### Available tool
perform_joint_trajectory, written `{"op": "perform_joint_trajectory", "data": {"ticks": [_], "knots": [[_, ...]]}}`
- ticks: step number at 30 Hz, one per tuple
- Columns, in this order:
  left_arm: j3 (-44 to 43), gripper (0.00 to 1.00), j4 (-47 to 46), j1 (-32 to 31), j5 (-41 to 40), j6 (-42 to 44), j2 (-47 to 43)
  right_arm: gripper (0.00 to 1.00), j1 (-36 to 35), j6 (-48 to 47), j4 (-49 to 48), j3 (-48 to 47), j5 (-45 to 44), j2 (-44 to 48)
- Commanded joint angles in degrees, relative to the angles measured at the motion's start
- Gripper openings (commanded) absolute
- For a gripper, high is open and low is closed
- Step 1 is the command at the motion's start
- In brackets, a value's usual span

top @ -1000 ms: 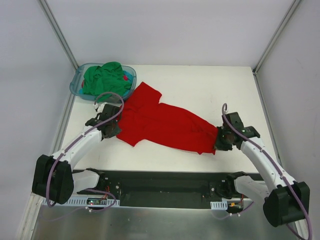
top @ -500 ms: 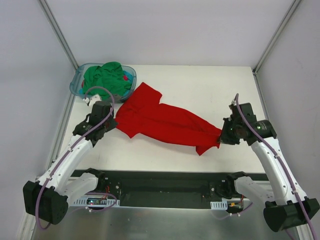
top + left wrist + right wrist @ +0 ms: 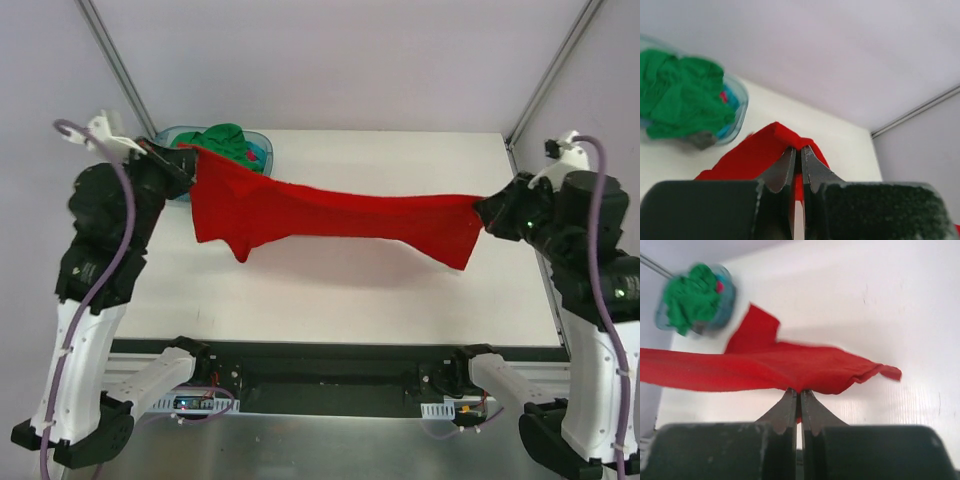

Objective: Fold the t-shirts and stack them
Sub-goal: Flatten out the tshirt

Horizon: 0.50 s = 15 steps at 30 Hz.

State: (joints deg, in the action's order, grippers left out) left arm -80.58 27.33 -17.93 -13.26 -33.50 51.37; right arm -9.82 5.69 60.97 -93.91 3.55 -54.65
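The red t-shirt (image 3: 330,215) hangs stretched in the air between both arms, well above the white table (image 3: 400,300). My left gripper (image 3: 186,165) is shut on its left end, and red cloth (image 3: 760,150) bunches at the closed tips (image 3: 799,149). My right gripper (image 3: 484,212) is shut on the right end; the red cloth (image 3: 765,367) spreads leftward from its tips (image 3: 798,391). The green t-shirt (image 3: 215,145) lies crumpled in the blue-teal basket (image 3: 258,148) at the back left, also seen as the green t-shirt (image 3: 680,95) and the green t-shirt (image 3: 690,295).
The basket (image 3: 725,300) stands at the table's back left corner, partly behind the left arm. Grey walls with metal posts (image 3: 550,75) close in the table on three sides. A black rail (image 3: 320,365) carries the arm bases along the near edge.
Both arms have risen and swung apart, lifting the red t-shirt off the table and pulling it taut between them. The left gripper moved up towards the basket, the right one up and right.
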Motion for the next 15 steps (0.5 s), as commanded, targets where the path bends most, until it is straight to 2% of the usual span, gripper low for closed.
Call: {"op": "perform_joint_trajectory", "data": {"ticks": [1, 4, 10, 15], "knots": [[-12.4, 0.0, -2.3, 0.2, 6.1, 5.9, -1.8, 0.01, 0.4, -1.9, -0.4, -11.0, 1.5, 1.8], [-18.7, 0.0, -2.3, 0.3, 9.9, 7.7, -1.8, 0.01, 0.4, -2.4, -0.2, -18.7, 4.3, 2.1], [-29.2, 0.0, -2.5, 0.2, 11.9, 9.5, -1.4, 0.01, 0.4, -3.9, 2.7, -34.8, 10.9, -1.4], [-36.0, 0.0, -2.5, 0.2, 12.8, 10.8, 2.0, 0.01, 0.4, -3.2, -0.4, -36.3, 9.7, -1.6]]}}
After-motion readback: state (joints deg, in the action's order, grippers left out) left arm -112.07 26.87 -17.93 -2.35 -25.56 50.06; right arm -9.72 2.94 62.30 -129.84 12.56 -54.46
